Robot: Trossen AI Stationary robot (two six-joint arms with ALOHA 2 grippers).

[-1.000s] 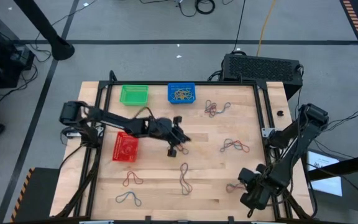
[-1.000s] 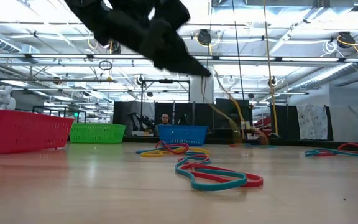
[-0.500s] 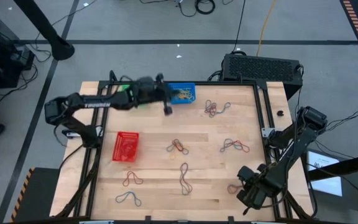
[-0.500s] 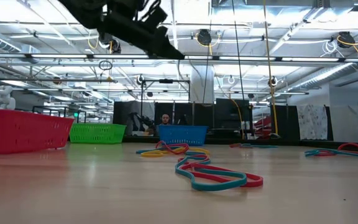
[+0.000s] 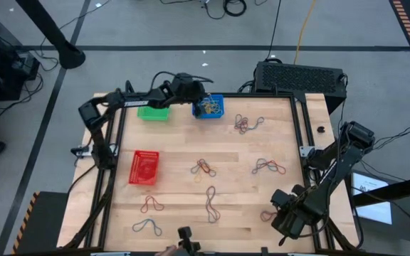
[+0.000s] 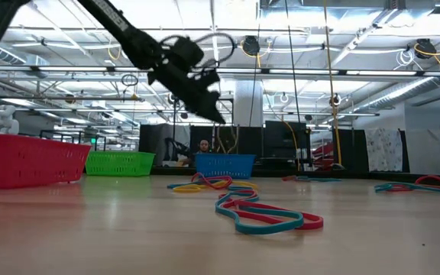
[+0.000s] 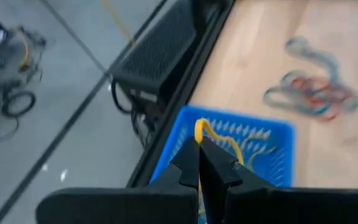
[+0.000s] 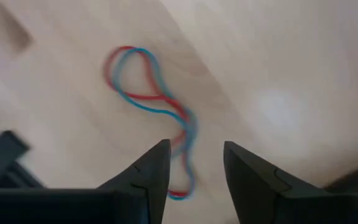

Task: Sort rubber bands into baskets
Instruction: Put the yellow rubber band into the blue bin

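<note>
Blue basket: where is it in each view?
High: blue basket at the table's far edge, right of the green basket, left gripper over it.
Low: center background, right of the green basket.
Left wrist: just past the jaws, which pinch a yellow band.
Right wrist: not in view.
Shared landmark: the green basket, in the high and low views.

We've got the left arm stretched to the table's far edge, left gripper [image 7: 199, 163] up in the air w/ fingers pinched together. Right arm is folded at the near right corner, right gripper [image 8: 196, 163] pointing down, fingers apart.
</note>
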